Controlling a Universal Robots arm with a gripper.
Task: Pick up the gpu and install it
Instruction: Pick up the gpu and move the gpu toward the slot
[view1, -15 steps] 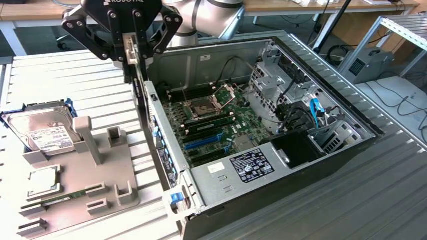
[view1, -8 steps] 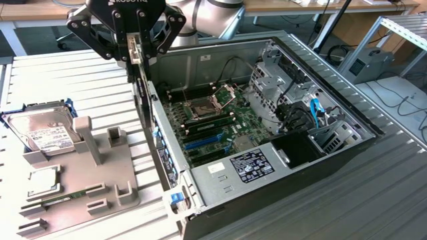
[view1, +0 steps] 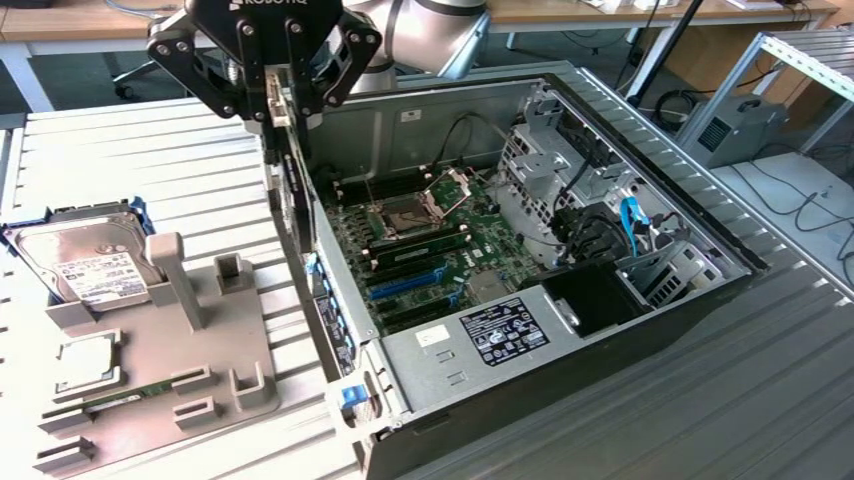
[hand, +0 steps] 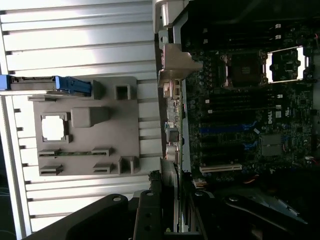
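Gpu (view1: 283, 160) hangs on edge, vertical, in the upper left of the exterior view. It shows as a thin black card with a silver bracket at its upper end. Gripper (view1: 284, 105) is clenched on its top, a finger on each face.

Edges: the card's lower edge sits right at the rear wall of the open computer case (view1: 694, 290), just on that wall's line. I can't tell whether they touch. Inside the case, the motherboard (view1: 427, 240) lies uncovered at frame center, with blue slots (view1: 407, 283) at lower center and the CPU socket (view1: 400, 215) above them. The drive bays and power supply (view1: 501, 330) crowd the exterior view's right and lower center. There is open air above the board.

Surface: a ribbed metal table (view1: 134, 150) runs under everything. A grey holder tray (view1: 214, 330) sits at lower left, well apart from the card. It carries a hard drive (view1: 87, 265) at its left edge, a CPU chip (view1: 87, 360) and a RAM stick (view1: 127, 397).

Room: wooden desks cross the top of the frame, with cables on the floor at the right.

Wrist view: the tray and motherboard are seen from above, and the dark fingers (hand: 150, 215) are at the frame edge.
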